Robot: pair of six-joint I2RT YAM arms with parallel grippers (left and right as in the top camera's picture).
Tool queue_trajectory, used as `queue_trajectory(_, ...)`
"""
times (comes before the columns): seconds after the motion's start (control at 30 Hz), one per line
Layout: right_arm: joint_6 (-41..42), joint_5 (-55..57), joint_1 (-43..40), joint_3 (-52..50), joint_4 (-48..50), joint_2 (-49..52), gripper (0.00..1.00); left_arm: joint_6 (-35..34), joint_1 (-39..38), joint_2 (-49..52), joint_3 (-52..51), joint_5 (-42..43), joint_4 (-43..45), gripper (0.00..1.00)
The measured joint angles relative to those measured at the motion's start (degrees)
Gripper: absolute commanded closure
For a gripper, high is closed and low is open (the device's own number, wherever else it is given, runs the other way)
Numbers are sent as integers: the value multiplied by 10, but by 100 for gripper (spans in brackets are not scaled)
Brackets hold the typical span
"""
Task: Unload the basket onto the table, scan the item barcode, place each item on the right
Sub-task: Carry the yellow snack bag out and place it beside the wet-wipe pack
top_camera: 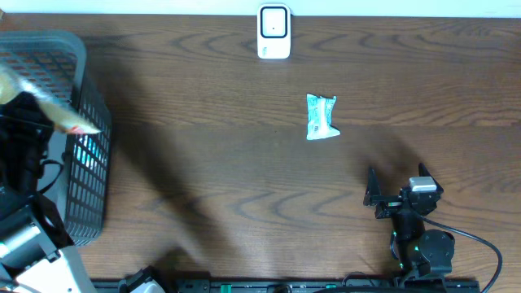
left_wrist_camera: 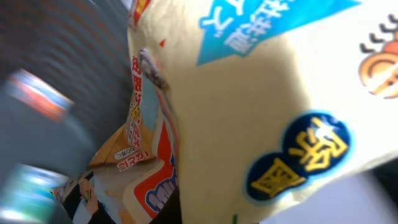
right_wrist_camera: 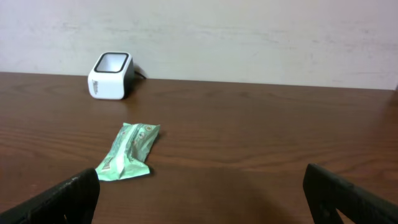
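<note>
I am holding the bag (left_wrist_camera: 261,93) up in the air at the far left, over the basket (top_camera: 91,175). It is a pale yellow snack bag with a blue round badge and a blue strip with white letters. It fills nearly all of my left wrist view, so it sits very close to that hand. My left fingers are hidden behind the bag, but they are squeezed tight, and the bag is what they hold. From above the bag looks blurry, and it hangs over the far part of the basket. My left arm (top_camera: 20,155) is black and white and stands at the left edge of the table (top_camera: 203,179).

Under the bag, down in the dark gray basket, I can see more snack packs (left_wrist_camera: 146,155), one orange and white and one blue-green. They are blurry too.

The scanner (top_camera: 274,32) is a small white box. It stands at the far edge of the table, near the middle, well apart from the bag.

A green packet (top_camera: 321,118) lies flat on the table between the scanner and my right hand. It touches nothing else.

My right fingers (right_wrist_camera: 68,199) are spread as wide as they go. They hold nothing and touch nothing. They sit near the front of the table on the right side, and point toward the green packet and the scanner.
</note>
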Motion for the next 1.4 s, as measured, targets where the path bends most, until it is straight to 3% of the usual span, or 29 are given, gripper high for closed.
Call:
queue_trajectory(0.1,0,0,0,0,0,0,1,-57,-24,-2,0,72,33,92)
queue_trajectory(0.2,0,0,0,0,0,0,1,-101,-61,-1,-1,137,120,92)
queue_trajectory(0.37,0,0,0,0,0,0,1,-132,-124,-2,-1,189,218,92)
queue_trajectory(0.57,0,0,0,0,0,0,1,-149,-201,1,-1,200,225,93)
queue_trajectory(0.8,0,0,0,0,0,0,1,-151,-349,51,-1,194,223,92)
queue_trajectory(0.93,0,0,0,0,0,0,1,-151,-444,112,-1,136,212,93)
queue_trajectory(1.13,0,0,0,0,0,0,1,-151,-583,233,-1,-32,198,93)
queue_trajectory(1.4,0,0,0,0,0,0,1,-151,-686,395,-1,-230,200,93)
